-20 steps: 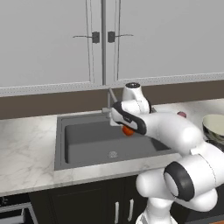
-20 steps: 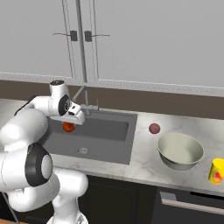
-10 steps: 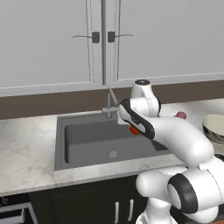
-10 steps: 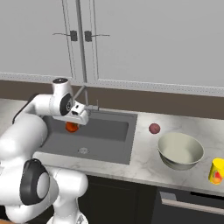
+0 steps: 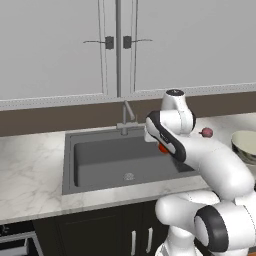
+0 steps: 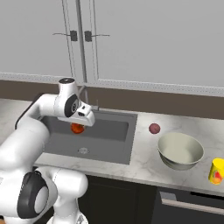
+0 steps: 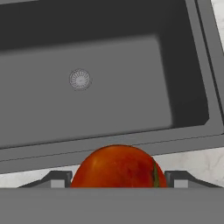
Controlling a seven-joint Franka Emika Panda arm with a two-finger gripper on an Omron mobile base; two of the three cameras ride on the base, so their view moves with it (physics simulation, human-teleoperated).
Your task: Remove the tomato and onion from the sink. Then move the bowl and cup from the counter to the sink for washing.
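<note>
1. The dark sink (image 5: pixel 100 165) has only its round drain (image 7: pixel 80 79) on its floor; the hand view looks back across the basin from over its rim.
2. On the counter (image 6: pixel 144 162) to the right of the sink stand the bowl (image 6: pixel 180 150) and, just beyond it, the yellow cup (image 6: pixel 216 171), both yet to be moved.
3. The onion (image 6: pixel 154 128) lies on the counter between sink and bowl, already out of the basin.
4. The tomato (image 7: pixel 118 166) sits clamped between the fingers (image 7: pixel 56 179), held above the sink's edge.
5. The step in hand looks to be the tomato's removal; the next move calls for carrying it over bare counter, lowering it and releasing it clear of the onion.
</note>
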